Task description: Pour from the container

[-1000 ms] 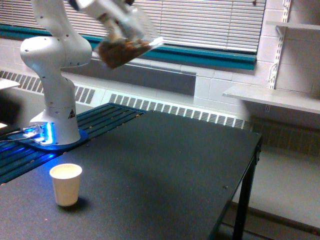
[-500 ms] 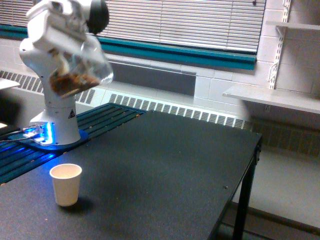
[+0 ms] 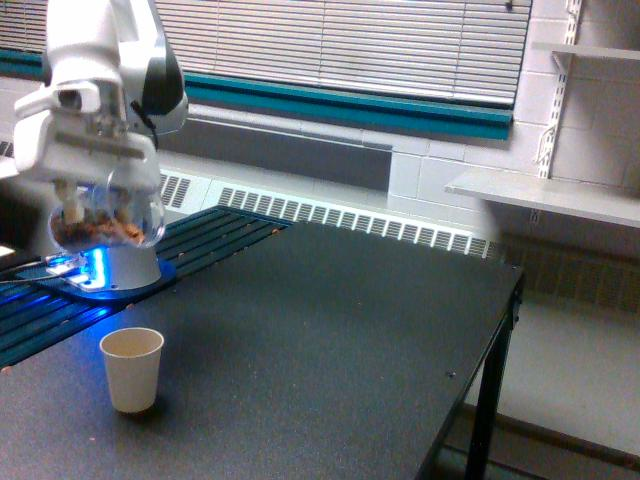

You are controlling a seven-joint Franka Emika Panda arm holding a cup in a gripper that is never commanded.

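Note:
The container (image 3: 108,215), a clear rounded vessel with brown granular contents at its bottom, hangs tilted in the air at the exterior view's left. My gripper (image 3: 95,185) is shut on its upper part, under the white hand of the arm. A small cream-white paper cup (image 3: 132,368) stands upright on the black table (image 3: 330,340), below the container and slightly to its right, with a clear gap between them. Nothing is falling from the container.
The arm's white base (image 3: 115,255) stands on a blue-lit mount at the table's back left, beside a dark slatted surface (image 3: 215,235). The table's right edge (image 3: 500,330) drops to the floor. A white shelf (image 3: 540,195) juts from the wall at right.
The gripper has carried the container down and to the left, from high near the window to just above the cup. The container has turned only a little and is still tilted. The cup has not moved.

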